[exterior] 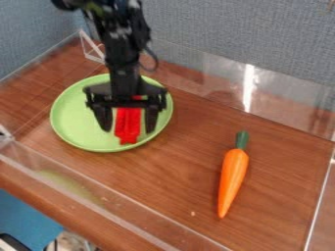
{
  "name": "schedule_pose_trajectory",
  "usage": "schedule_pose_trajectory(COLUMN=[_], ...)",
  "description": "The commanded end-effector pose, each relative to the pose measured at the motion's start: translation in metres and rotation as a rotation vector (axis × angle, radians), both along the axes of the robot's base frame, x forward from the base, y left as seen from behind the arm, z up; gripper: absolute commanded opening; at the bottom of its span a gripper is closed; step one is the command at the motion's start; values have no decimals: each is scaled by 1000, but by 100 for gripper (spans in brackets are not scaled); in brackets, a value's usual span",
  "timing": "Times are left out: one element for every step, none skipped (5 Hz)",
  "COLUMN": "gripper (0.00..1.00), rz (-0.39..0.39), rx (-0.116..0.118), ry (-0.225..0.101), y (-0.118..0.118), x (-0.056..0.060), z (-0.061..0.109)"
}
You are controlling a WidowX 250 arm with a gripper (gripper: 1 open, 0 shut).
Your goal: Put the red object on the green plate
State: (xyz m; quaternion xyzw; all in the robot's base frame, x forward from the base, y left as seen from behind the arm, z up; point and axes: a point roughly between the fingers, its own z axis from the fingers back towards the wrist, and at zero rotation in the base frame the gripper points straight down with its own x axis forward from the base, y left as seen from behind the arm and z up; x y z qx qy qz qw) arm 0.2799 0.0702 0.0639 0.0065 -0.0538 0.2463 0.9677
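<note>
The round light-green plate [76, 123] lies on the left of the wooden table. The red object [127, 125], a ridged bar, rests on the plate's right half, pointing toward the front. My gripper [127, 116] points straight down over it, its black fingers [97, 110] spread wide on either side of the bar. Neither finger presses the bar; the jaws stand open.
An orange carrot with a green top [232, 175] lies at the right front of the table. Clear acrylic walls [249, 83] ring the table on all sides, with a blue-grey backdrop behind.
</note>
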Motion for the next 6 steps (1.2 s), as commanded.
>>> schedule_pose_trajectory(gripper=[100, 100, 100, 100, 100, 100], rz=[-5, 44, 93, 121, 149, 175], rx=[-7, -12, -6, -6, -4, -3], ry=[-86, -97, -98, -102, -104, -105], y=[17, 15, 16, 13, 12, 11], x=[14, 22, 31, 36, 40, 43], z=[48, 45, 28, 26, 23, 22])
